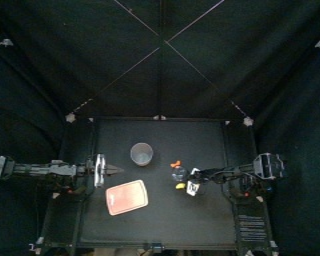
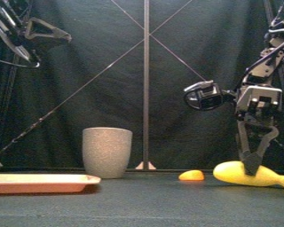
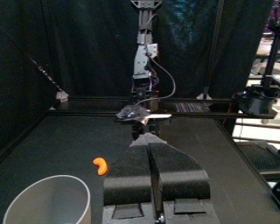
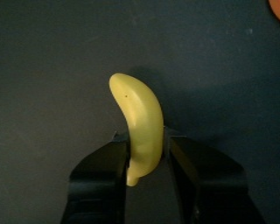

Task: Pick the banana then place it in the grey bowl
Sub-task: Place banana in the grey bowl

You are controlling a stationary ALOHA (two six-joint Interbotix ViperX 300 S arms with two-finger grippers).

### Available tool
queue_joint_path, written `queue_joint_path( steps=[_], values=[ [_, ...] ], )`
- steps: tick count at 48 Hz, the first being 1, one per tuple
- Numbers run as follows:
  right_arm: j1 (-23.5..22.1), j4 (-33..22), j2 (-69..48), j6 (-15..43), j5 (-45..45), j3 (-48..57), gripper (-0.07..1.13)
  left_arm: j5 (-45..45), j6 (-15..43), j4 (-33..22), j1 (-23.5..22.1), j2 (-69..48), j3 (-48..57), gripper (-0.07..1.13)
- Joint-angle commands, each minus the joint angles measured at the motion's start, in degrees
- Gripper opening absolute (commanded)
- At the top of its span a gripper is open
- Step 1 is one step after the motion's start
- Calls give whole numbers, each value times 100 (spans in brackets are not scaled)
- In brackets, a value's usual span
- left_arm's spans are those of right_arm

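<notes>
A yellow banana [image 2: 251, 175] lies on the black table at the right. My right gripper [image 2: 254, 161] comes down on it from above. In the right wrist view its two jaws press both sides of the banana [image 4: 137, 118] near its lower end, so my right gripper [image 4: 143, 147] is shut on the banana, which still rests on the table. The tall grey speckled cup [image 2: 106, 152] stands left of centre, also visible in the top view [image 1: 141, 152]. My left gripper [image 3: 154, 162] is shut on nothing and hangs high at the left, near the grey cup [image 3: 46, 201].
A flat pink tray [image 2: 38, 183] lies at the front left, seen from above [image 1: 127, 198]. A small orange toy [image 2: 193, 176] sits on the table just left of the banana, between it and the cup.
</notes>
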Motion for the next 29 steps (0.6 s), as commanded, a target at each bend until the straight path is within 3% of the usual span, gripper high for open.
queue_joint_path(
  steps=[1,8,17,29],
  values=[
    [-114,-105,-123,-18,-62,-237,44,-53,9,0,9,26,-79,0],
    [-325,-439,-229,-18,-615,-606,43,-53,9,9,18,26,-88,0],
    [-888,-958,-290,-18,-2109,-1380,43,-53,18,18,26,26,-114,0],
    [-1494,-967,369,0,-3375,-2197,44,-53,35,44,62,26,-105,0]
  ],
)
